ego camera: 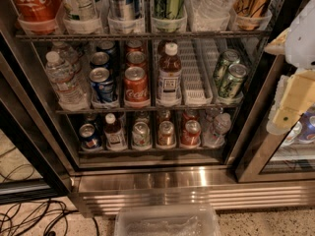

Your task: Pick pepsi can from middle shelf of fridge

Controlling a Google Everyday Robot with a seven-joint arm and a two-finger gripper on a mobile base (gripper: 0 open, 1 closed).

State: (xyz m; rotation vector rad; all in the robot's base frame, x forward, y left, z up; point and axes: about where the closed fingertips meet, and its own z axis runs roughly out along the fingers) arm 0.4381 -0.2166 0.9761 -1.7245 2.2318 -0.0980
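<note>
The fridge stands open in front of me, with its stainless-steel base below. The middle shelf holds water bottles at the left, then a lane of blue pepsi cans. The front pepsi can stands upright at the shelf's front edge, with more blue cans behind it. To its right are red Coca-Cola cans, a juice bottle, an empty clear lane tray and green cans. My gripper hangs at the far right, in front of the door frame, well away from the pepsi can and holding nothing.
The top shelf and lower shelf are full of cans and bottles. A glass door stands at the right and a dark door frame at the left. A clear plastic bin and cables lie on the floor.
</note>
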